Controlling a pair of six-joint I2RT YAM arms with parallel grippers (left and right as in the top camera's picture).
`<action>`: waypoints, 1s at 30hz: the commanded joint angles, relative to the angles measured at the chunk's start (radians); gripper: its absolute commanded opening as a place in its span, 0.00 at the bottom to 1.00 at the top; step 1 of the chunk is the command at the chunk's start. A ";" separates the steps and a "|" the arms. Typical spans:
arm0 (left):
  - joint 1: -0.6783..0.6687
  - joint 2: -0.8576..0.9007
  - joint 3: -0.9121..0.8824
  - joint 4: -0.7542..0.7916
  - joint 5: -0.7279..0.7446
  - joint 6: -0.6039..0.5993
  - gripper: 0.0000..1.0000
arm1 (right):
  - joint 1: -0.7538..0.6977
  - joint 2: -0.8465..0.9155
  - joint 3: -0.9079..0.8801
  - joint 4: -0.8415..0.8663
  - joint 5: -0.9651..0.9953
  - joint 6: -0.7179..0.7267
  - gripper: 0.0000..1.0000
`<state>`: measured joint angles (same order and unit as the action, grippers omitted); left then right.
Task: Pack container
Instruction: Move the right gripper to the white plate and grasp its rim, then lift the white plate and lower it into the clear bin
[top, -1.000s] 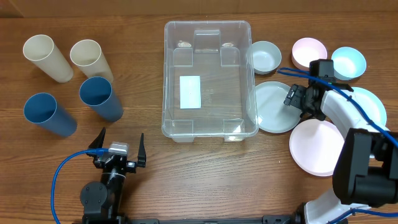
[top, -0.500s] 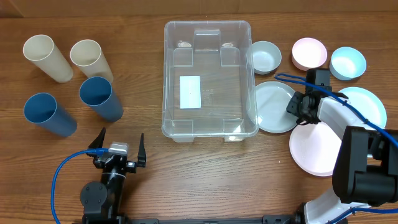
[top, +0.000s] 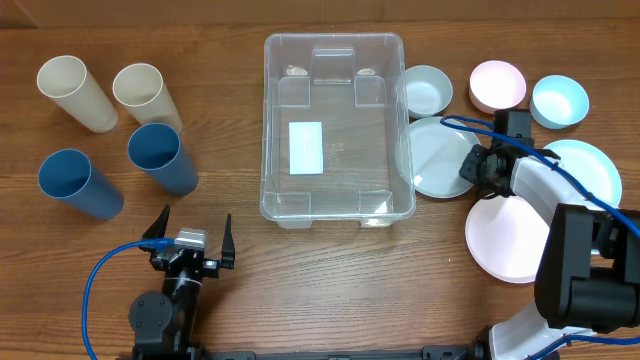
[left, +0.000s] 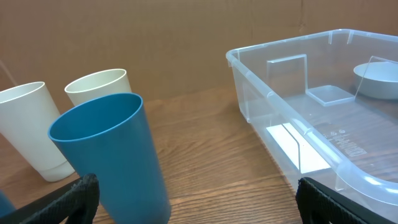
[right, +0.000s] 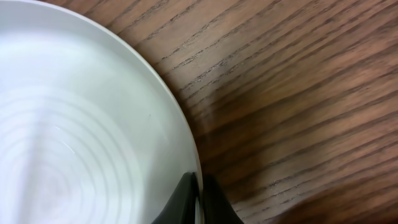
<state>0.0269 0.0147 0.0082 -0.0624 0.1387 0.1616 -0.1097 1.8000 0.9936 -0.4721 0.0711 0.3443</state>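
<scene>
Not yet raised, the plate (top: 437, 158) still lies on the table beside the container (top: 340, 172), my right gripper (top: 472, 166) clamped on its edge: packing begins. The container, clear, empty, white label (top: 306, 148) on its base, stands mid-table; my left gripper (top: 192, 240) idles, jaws apart.
</scene>
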 joint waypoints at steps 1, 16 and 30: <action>0.005 -0.010 -0.003 -0.001 0.008 0.018 1.00 | -0.004 0.008 -0.010 -0.013 0.018 0.005 0.04; 0.005 -0.010 -0.003 -0.001 0.008 0.018 1.00 | -0.034 -0.074 0.123 -0.312 0.048 0.126 0.04; 0.005 -0.010 -0.003 -0.001 0.008 0.018 1.00 | -0.134 -0.286 0.287 -0.507 0.039 0.115 0.04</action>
<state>0.0269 0.0147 0.0082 -0.0624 0.1387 0.1616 -0.2443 1.5738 1.2434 -0.9722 0.1101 0.4625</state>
